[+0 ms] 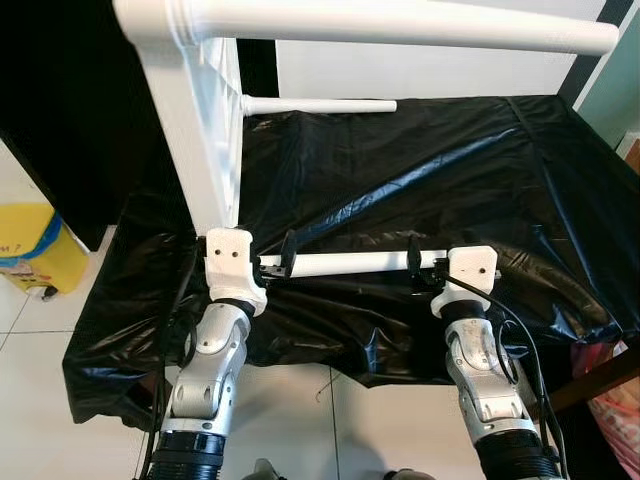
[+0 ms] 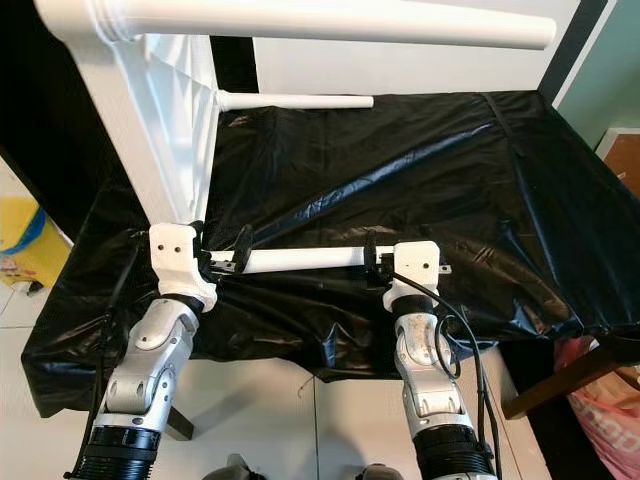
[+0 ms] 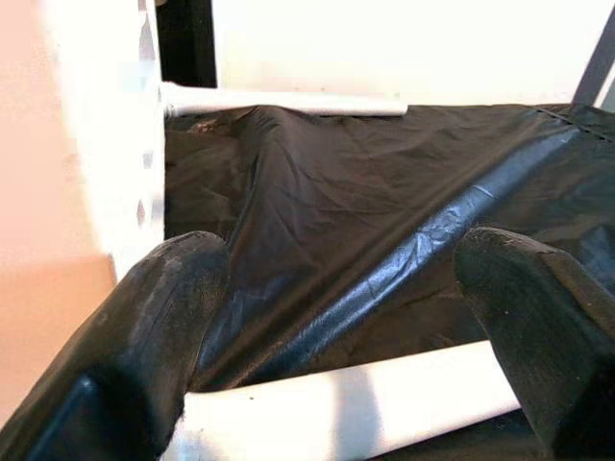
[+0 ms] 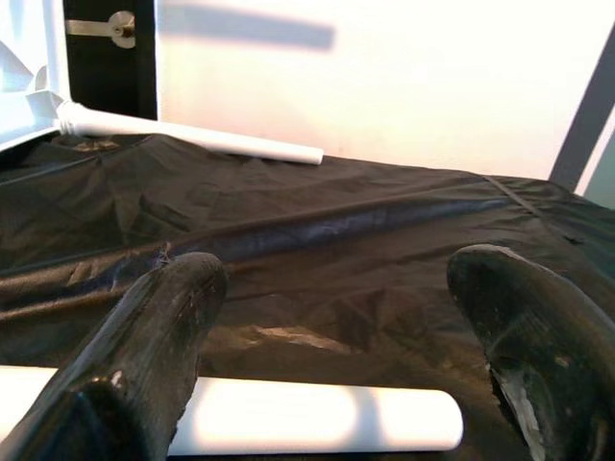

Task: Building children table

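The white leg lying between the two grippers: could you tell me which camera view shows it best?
The left eye view: the white leg shows for most of its length on the black sheet, between the left gripper and right gripper. The right eye view matches. Each wrist view catches one stretch, the right its rounded end.

Both grippers at a white table leg on black sheeting

The left gripper (image 1: 277, 262) and right gripper (image 1: 418, 268) bracket the leg (image 1: 350, 263); the upturned tabletop (image 1: 205, 140) stands just beside.

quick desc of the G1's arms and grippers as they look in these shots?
Both arms are silver segmented metal with black ribbed cuffs low down. Each wrist carries a white blocky housing; loose black cables loop beside them. Left gripper and right gripper each have two long black fingers with scuffed, matte surfaces.
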`<state>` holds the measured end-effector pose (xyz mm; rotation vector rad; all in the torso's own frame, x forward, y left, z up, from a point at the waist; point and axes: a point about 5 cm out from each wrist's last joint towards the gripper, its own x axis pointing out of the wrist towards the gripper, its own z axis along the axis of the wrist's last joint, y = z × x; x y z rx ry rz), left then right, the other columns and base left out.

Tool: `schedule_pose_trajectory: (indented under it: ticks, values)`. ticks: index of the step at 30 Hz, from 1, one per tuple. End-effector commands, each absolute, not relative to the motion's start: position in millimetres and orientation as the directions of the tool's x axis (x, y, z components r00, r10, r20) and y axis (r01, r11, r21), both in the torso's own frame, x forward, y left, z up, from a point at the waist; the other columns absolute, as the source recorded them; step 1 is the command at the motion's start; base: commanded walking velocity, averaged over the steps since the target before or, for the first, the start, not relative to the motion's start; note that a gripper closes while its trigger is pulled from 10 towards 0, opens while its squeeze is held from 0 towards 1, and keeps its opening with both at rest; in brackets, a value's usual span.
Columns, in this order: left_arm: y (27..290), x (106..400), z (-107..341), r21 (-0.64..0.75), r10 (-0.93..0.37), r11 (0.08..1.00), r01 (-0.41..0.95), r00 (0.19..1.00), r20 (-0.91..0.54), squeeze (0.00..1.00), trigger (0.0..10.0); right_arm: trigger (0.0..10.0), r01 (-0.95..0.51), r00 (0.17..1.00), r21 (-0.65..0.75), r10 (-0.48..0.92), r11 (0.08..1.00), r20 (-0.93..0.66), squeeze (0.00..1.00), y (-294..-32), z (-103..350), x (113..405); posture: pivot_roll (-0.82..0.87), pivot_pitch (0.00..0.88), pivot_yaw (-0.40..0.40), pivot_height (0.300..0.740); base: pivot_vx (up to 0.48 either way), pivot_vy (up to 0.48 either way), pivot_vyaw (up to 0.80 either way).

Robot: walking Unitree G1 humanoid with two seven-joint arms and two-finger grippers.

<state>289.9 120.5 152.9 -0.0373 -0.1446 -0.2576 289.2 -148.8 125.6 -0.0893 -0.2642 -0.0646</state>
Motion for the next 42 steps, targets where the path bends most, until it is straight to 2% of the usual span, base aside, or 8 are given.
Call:
schedule_pose_trajectory:
  ticks: [1, 18, 28, 31, 34, 37, 40, 42]
  values:
    - [114.2, 289.0, 152.4, -0.004, -0.286, 0.957, 0.290, 0.947, 0.147, 0.00, 10.0, 10.0, 0.094, 0.964, -0.084, -0.070, 0.992, 0.256, 0.00, -153.2, 123.9, 288.8, -0.07, 0.048, 0.008, 0.740, 0.000, 0.000, 0.00]
    - [94.3, 278.8, 134.2, 0.018, -0.478, 0.878, 0.478, 0.878, 0.018, 0.00, 10.0, 10.0, 0.140, 0.962, -0.147, -0.099, 0.979, 0.256, 0.00, -159.3, 125.0, 288.6, -0.07, 0.046, 0.010, 0.740, 0.000, 0.000, 0.00]
    - [95.9, 280.2, 123.9, -0.215, -0.443, 0.883, 0.417, 0.892, -0.089, 0.00, 10.0, 10.0, 0.118, 0.930, -0.296, -0.001, 0.948, 0.367, 0.00, -154.3, 147.8, 287.3, -0.07, 0.049, 0.023, 0.740, 0.000, 0.000, 0.00]
    - [95.9, 280.2, 123.9, -0.215, -0.443, 0.883, 0.417, 0.892, -0.089, 0.00, 10.0, 10.0, 0.118, 0.930, -0.296, -0.001, 0.948, 0.367, 0.00, -154.3, 147.8, 287.3, -0.07, 0.049, 0.023, 0.740, 0.000, 0.000, 0.00]
    - [90.2, 271.9, 121.8, -0.472, -0.466, 0.810, 0.348, 0.871, -0.158, 0.00, 10.0, 10.0, 0.182, 0.799, -0.523, 0.185, 0.832, 0.572, 0.00, -134.9, 200.1, 288.6, -0.07, 0.051, 0.025, 0.740, 0.000, 0.000, 0.00]
    - [89.9, 271.5, 123.3, -0.495, -0.466, 0.801, 0.338, 0.871, -0.158, 0.00, 10.0, 10.0, 0.201, 0.763, -0.556, 0.227, 0.806, 0.605, 0.00, -130.0, 210.4, 288.7, -0.07, 0.052, 0.025, 0.740, 0.000, 0.000, 0.00]
    - [95.3, 274.3, 129.8, -0.518, -0.428, 0.800, 0.302, 0.893, -0.140, 0.00, 10.0, 10.0, 0.275, 0.646, -0.606, 0.324, 0.746, 0.691, 0.00, -115.9, 239.0, 290.0, -0.07, 0.052, 0.024, 0.740, 0.000, 0.000, 0.00]
    - [95.3, 274.3, 129.8, -0.518, -0.428, 0.800, 0.302, 0.893, -0.140, 0.00, 10.0, 10.0, 0.275, 0.646, -0.606, 0.324, 0.746, 0.691, 0.00, -115.9, 239.0, 290.0, -0.07, 0.052, 0.024, 0.740, 0.000, 0.000, 0.00]
